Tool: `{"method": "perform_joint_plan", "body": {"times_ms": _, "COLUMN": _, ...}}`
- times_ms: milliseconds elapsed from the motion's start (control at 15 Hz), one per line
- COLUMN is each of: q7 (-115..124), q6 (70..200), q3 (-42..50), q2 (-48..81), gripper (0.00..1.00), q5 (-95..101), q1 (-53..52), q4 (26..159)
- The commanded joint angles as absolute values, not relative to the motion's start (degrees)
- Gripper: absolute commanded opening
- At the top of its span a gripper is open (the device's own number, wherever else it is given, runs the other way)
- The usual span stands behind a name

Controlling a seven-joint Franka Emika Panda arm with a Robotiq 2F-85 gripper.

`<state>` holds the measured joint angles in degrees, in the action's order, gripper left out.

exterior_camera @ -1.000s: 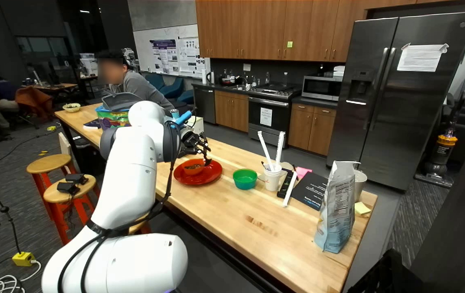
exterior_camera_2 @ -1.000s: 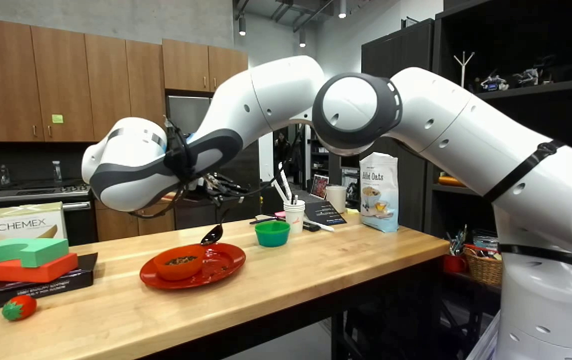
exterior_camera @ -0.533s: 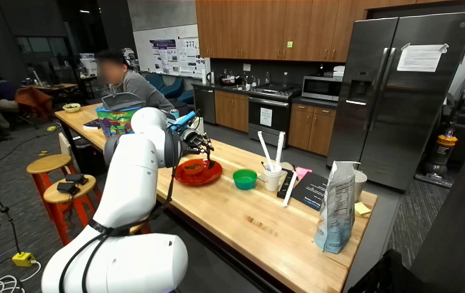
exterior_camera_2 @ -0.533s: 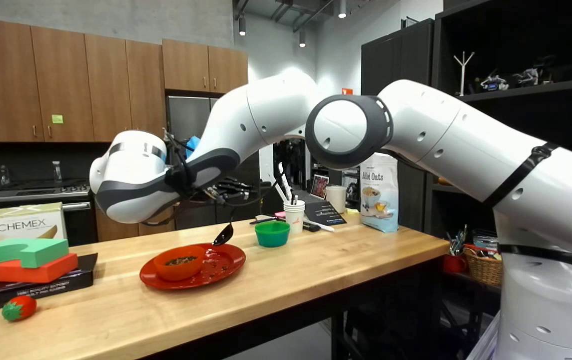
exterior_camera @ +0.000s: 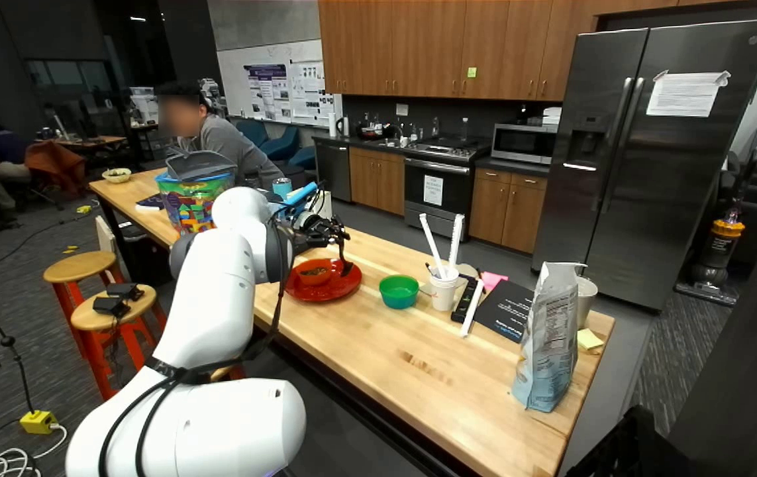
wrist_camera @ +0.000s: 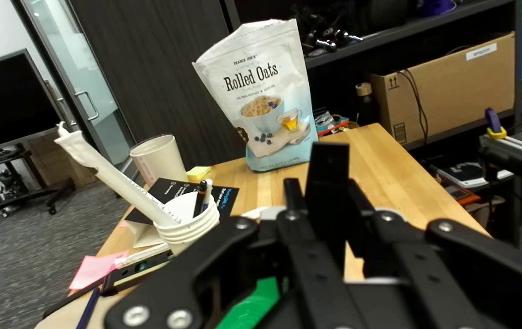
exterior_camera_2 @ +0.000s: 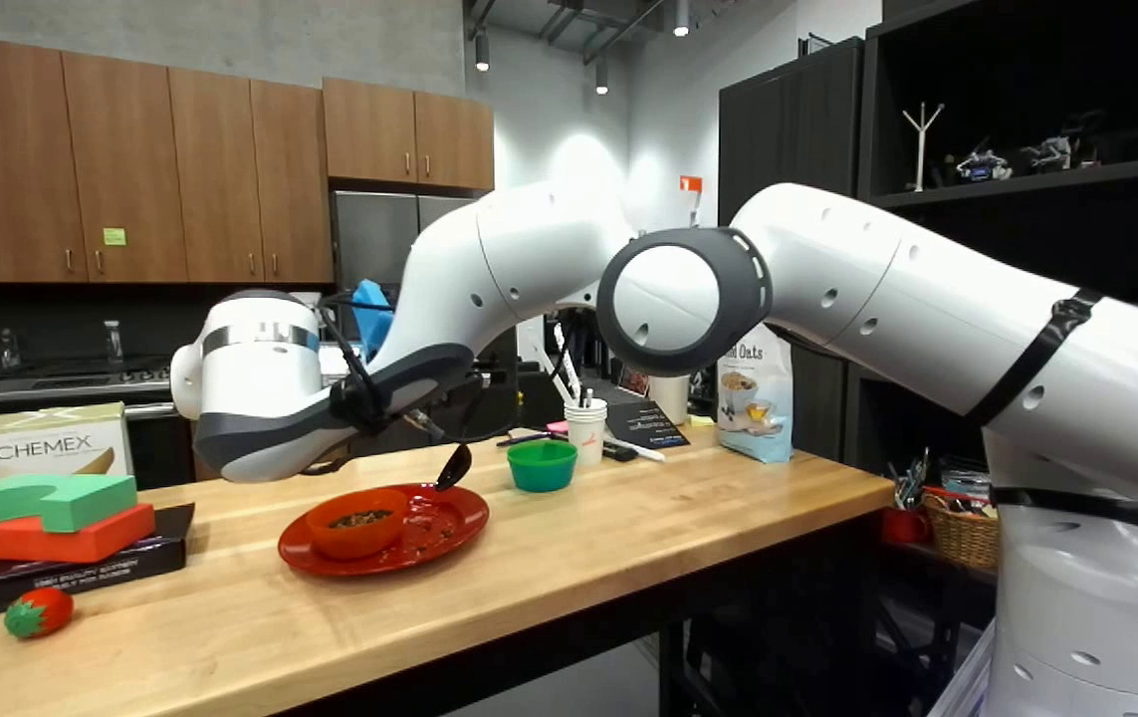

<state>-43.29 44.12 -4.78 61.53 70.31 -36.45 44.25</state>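
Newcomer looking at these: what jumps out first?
The white robot arm dominates both exterior views, its gripper closed on a black spoon by the rim of a red plate. Next comes the orange bowl of dark bits, sitting on that plate. In the wrist view, the bag of rolled oats stands out, near the end of the wooden table.

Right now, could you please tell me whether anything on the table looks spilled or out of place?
Yes: a few small dark bits lie on the red plate, outside the orange bowl. That looks odd because similar ones sit in the bowl, so they may have spilled.
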Motion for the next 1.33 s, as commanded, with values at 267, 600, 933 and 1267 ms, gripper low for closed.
{"method": "perform_joint_plan", "body": {"times_ms": 267, "q7": -57.57, "q6": 43.34, "q3": -0.23, "q2": 65.85, "gripper": 0.06, "q5": 80.49, "q1": -39.09, "q4": 38.04}}
{"method": "perform_joint_plan", "body": {"times_ms": 600, "q7": -58.98, "q6": 38.14, "q3": -2.53, "q2": 65.08, "gripper": 0.06, "q5": 76.27, "q1": -37.44, "q4": 30.72}}
{"method": "perform_joint_plan", "body": {"times_ms": 933, "q7": -59.72, "q6": 33.11, "q3": -5.34, "q2": 62.79, "gripper": 0.06, "q5": 69.55, "q1": -35.91, "q4": 24.67}}
{"method": "perform_joint_plan", "body": {"times_ms": 1267, "q7": -50.87, "q6": 34.37, "q3": -5.86, "q2": 59.0, "gripper": 0.06, "q5": 50.4, "q1": -33.47, "q4": 25.02}}
